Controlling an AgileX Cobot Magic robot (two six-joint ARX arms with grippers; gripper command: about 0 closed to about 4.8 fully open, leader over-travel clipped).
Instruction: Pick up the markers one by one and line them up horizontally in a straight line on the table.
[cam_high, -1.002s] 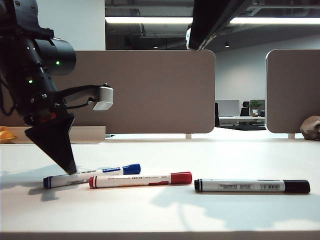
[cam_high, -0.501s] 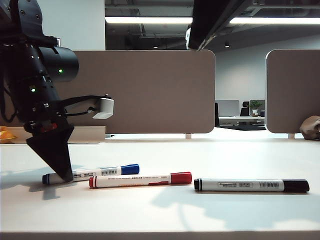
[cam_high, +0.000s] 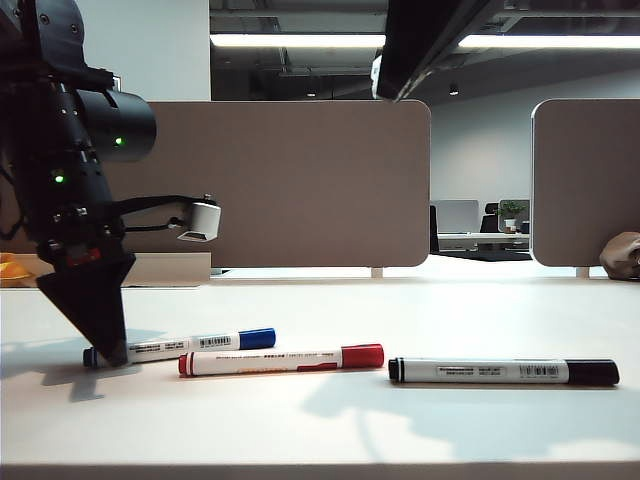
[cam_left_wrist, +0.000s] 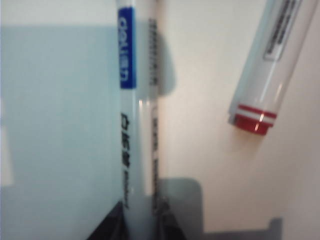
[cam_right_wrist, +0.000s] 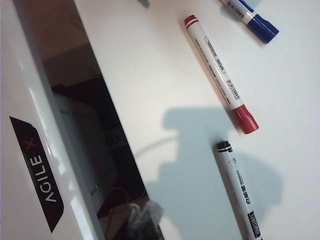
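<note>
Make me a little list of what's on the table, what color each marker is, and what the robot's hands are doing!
blue marker: on the table, far left, its end between the left gripper's jaws
red marker: lying flat in the middle, close in front of the blue one
black marker: lying flat on the right, apart from the red one
left gripper: down at the table, jaws on either side of the blue marker's barrel
right gripper: not in sight, shut, holding no marker
row: not straight yet; the blue marker slants

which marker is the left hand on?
The blue marker, leftmost; the left hand is at its end. Red marker and black marker lie untouched.
</note>
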